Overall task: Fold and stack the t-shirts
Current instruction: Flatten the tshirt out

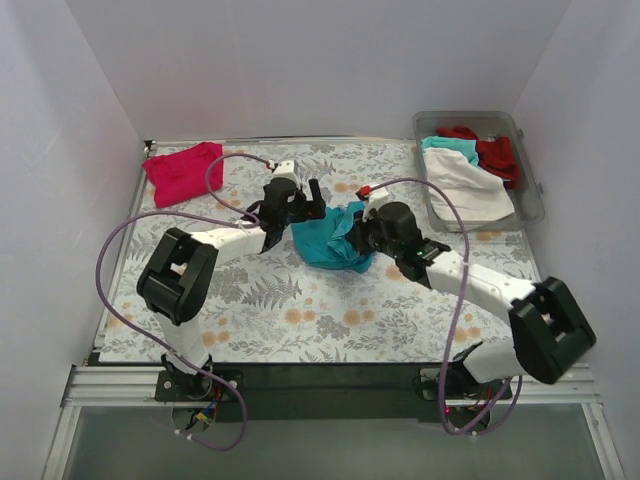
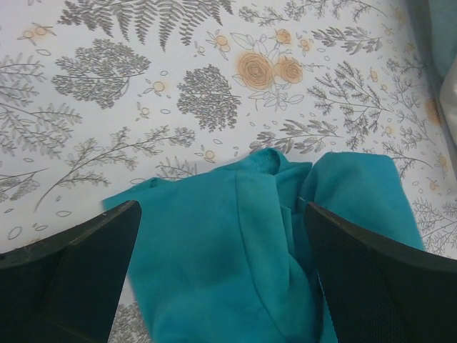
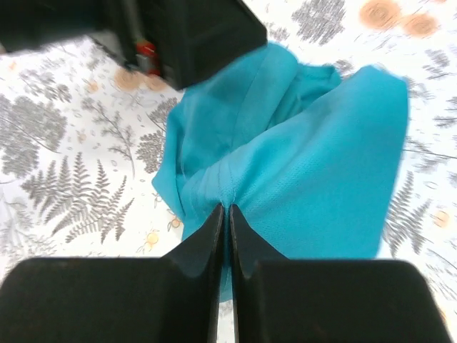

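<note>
Teal cotton t-shirt (image 1: 328, 245) lying bunched; right tool (image 3: 228, 211) pinching its fabric, left tool (image 2: 221, 213) hovering wide. Judging spreading step starting; left needing opposite-edge grasp.

The top external camera sits high behind the arm bases (image 1: 190, 382), looking down on the teal t-shirt (image 1: 330, 240) from afar. Both wrist cameras face it closely — the right apparently higher; all views share it.
</note>
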{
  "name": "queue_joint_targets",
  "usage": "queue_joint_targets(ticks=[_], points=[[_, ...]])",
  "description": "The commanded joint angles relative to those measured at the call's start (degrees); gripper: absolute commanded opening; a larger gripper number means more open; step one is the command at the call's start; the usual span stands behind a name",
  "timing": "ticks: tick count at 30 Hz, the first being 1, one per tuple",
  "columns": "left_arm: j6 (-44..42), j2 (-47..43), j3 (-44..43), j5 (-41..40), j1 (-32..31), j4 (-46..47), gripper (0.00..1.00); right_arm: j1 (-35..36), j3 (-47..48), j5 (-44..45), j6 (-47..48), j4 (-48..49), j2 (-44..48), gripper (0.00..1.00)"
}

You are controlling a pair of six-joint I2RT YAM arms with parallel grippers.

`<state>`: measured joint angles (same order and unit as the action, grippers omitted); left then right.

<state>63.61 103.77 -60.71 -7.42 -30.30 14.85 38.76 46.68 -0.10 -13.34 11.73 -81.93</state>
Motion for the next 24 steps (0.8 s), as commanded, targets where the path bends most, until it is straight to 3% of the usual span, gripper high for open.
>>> queue_joint_targets(ticks=[1, 8, 11, 14, 18, 20, 21, 22, 23, 24], points=[[-3.14, 1.7, -4.5, -4.16, -3.88, -1.49, 0.9, 0.96, -5.09, 6.6, -1.24, -5.02, 10.46, 0.01], [-4.55, 12.15, -15.13, -12.96, -7.31, -10.88, 0.89, 2.89, -13.44, 8.0, -5.02, -10.67, 19.17, 0.01], [-4.73, 13.48, -16.28, -13.23, -7.4, -11.34, 0.81, 3.07, -16.08, 9.06, -5.64, -11.64, 21.11, 0.01], [-4.99, 13.57, -16.02, -15.34, -8.19, -12.04, 0.66, 3.16, -17.32, 9.68, -5.82, -11.64, 22.08, 0.01], [-4.29, 11.81, -13.92, -16.4, -8.54, -11.95, 0.58, 3.25, -17.41, 9.59, -5.9, -11.64, 21.99, 0.01], [-4.29, 10.76, -12.6, -16.31, -8.72, -11.51, 0.43, 3.25, -17.23, 9.68, -5.9, -11.64, 21.64, 0.01], [-4.38, 10.58, -12.25, -16.22, -8.63, -11.08, 0.29, 3.25, -17.23, 9.59, -5.9, -11.64, 21.29, 0.01], [-4.2, 10.32, -11.98, -16.22, -8.72, -10.99, 0.07, 3.25, -17.15, 9.68, -5.99, -11.64, 21.2, 0.01], [-4.03, 9.79, -11.37, -16.48, -8.72, -11.07, 0.0, 3.25, -17.06, 10.03, -5.99, -11.64, 20.94, 0.01], [-4.02, 9.35, -11.01, -16.75, -8.72, -11.16, 0.0, 3.16, -17.06, 10.47, -6.08, -11.64, 20.67, 0.01]])
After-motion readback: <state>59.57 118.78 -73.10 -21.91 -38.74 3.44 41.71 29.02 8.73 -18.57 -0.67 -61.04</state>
